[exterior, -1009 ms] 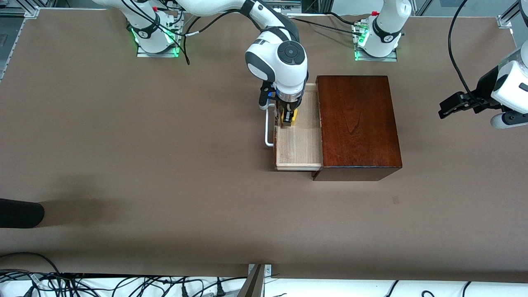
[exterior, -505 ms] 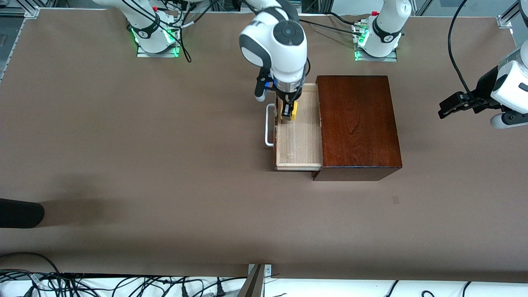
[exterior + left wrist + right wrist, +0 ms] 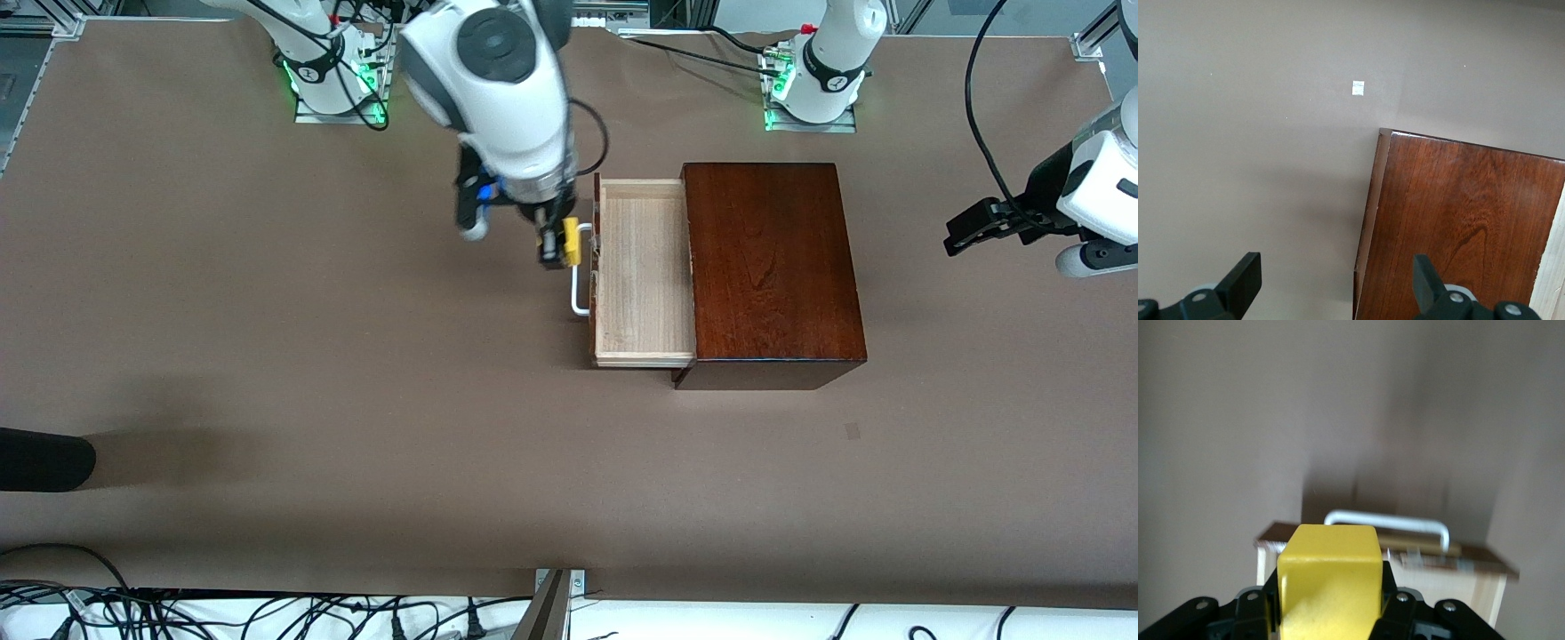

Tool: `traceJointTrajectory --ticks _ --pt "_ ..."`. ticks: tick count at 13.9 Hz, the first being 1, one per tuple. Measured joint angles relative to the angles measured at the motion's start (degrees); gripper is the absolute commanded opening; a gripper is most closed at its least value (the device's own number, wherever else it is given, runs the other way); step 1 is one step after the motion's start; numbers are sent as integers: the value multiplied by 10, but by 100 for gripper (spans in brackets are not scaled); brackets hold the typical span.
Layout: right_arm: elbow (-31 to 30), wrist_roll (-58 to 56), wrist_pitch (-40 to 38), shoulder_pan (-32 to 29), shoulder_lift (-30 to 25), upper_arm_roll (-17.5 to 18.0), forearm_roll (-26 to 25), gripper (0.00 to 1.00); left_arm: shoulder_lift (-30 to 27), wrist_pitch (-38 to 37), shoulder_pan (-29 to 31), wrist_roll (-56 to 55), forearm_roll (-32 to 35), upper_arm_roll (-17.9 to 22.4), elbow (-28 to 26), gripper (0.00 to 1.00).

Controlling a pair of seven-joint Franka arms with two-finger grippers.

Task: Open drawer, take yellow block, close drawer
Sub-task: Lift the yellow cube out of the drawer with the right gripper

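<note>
No readable text, label, brand, number or sign is shown in any view. Only a small blank pale patch is seen on the table, at about eleven o'clock from the wooden box in the left wrist view.

Glossy wooden box, seemingly pale-wood drawer

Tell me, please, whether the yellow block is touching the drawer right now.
Apart. In the right wrist view the yellow block sits clamped in the right gripper, up in the air, with the drawer and its white handle clearly lower and separate.
</note>
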Motion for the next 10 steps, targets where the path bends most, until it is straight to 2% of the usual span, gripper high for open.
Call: traceJointTrajectory --ticks 6,10 --pt "-1 -422 -57 -102 -2 -26 2 1 0 0 0 0 0 0 0 100" --pt "-9 -727 -58 -212 3 -32 2 2 0 0 0 0 0 0 0 100"
